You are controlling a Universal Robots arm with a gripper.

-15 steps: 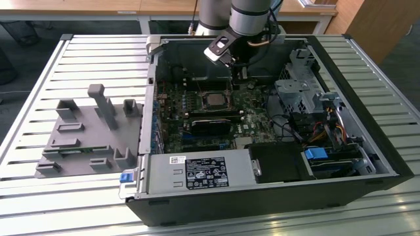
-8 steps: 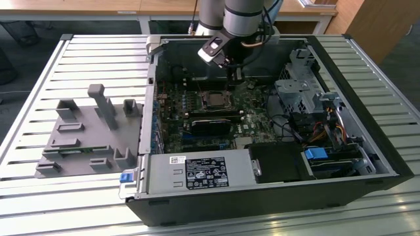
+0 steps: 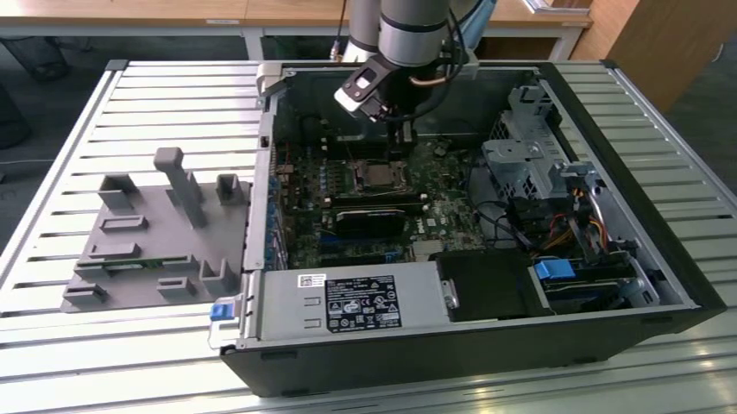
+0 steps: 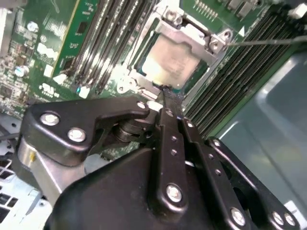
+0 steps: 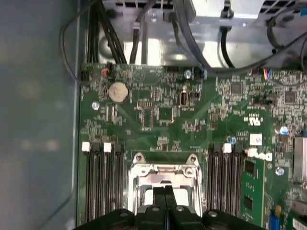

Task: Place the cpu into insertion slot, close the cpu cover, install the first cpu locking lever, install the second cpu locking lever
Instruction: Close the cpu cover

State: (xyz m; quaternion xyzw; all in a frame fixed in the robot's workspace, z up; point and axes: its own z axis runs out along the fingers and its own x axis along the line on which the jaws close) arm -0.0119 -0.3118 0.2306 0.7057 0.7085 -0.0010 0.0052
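Silvery cpu cover (image 4: 192, 32) sits over the cpu (image 4: 168, 60), your gripper (image 4: 162, 96) closed & empty at its edge: prob. stiff, thin plate, so push rim, not chip.

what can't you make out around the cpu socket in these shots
1. First wrist view: the cpu cover is partly behind the fingers and cut off by the frame edge.
2. Second wrist view: the fingers hide one side of the cpu, so whether it is locked down is unclear.
3. Exterior view: the insertion slot is too small to judge seating.
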